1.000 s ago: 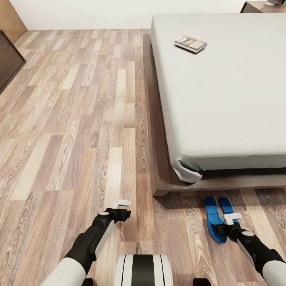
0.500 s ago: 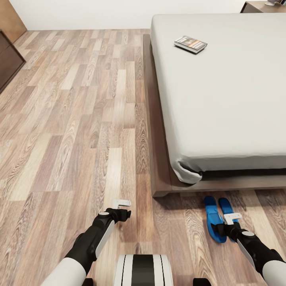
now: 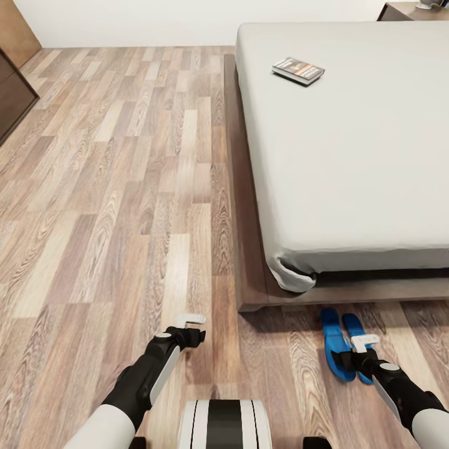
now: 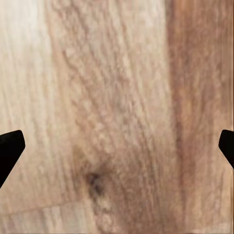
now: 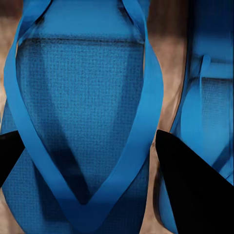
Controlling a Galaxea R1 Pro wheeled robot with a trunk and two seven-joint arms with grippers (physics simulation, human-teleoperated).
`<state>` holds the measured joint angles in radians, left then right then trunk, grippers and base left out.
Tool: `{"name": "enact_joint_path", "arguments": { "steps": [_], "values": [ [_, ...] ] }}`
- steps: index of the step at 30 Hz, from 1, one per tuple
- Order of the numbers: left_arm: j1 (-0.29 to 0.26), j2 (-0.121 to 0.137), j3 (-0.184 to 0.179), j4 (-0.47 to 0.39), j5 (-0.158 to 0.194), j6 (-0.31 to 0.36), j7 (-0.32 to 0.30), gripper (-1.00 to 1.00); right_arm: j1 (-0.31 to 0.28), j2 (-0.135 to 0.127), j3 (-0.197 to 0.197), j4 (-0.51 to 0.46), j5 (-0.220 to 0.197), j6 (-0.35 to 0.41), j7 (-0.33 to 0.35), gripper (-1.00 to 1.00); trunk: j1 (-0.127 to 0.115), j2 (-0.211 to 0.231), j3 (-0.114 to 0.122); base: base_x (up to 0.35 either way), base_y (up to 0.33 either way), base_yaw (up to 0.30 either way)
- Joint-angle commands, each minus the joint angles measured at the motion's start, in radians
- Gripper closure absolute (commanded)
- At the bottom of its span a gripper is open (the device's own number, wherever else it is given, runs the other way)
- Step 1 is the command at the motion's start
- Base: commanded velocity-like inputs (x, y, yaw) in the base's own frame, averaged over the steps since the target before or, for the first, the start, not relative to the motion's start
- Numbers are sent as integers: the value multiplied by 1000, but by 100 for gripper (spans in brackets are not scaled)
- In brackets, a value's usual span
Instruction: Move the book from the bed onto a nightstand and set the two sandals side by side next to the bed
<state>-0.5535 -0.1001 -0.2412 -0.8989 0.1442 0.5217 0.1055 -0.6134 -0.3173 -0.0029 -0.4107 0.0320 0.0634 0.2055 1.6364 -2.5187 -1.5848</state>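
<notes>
Where planks meet bed [image 3: 349,156], woven-textured blue sandals [image 3: 343,343] lie.

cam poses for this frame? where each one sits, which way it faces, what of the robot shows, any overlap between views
Head view: on the robot's head, facing forward and down over the floor, the bed with the book, and the sandals; both arms, left gripper and right gripper show.
Left wrist view: near the left gripper, facing down at bare wood floor; dark fingertips show.
Right wrist view: near the right gripper, facing down, close over the sandals; dark fingertips show.
Shared: head and right wrist both see the sandals.
</notes>
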Motion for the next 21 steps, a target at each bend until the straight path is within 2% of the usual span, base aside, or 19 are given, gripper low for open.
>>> {"name": "enact_joint_path", "arguments": {
  "steps": [1,3,19,21],
  "values": [
    [0,2,-2,-2,11,4,9,-100,0,0,0,-2,3,6,2,100,0,0,-1,98,-96,0],
    [0,3,-1,-2,11,4,9,-100,0,-1,0,-2,3,6,2,100,0,0,-1,30,-30,0],
    [0,3,-2,-3,11,4,9,-100,0,-5,-8,-2,0,1,-3,100,7,-4,-62,1,-1,0],
    [0,3,-3,-3,11,4,9,-100,0,-5,-9,-2,0,1,-4,100,7,-4,-62,0,0,0]
  ]
}}
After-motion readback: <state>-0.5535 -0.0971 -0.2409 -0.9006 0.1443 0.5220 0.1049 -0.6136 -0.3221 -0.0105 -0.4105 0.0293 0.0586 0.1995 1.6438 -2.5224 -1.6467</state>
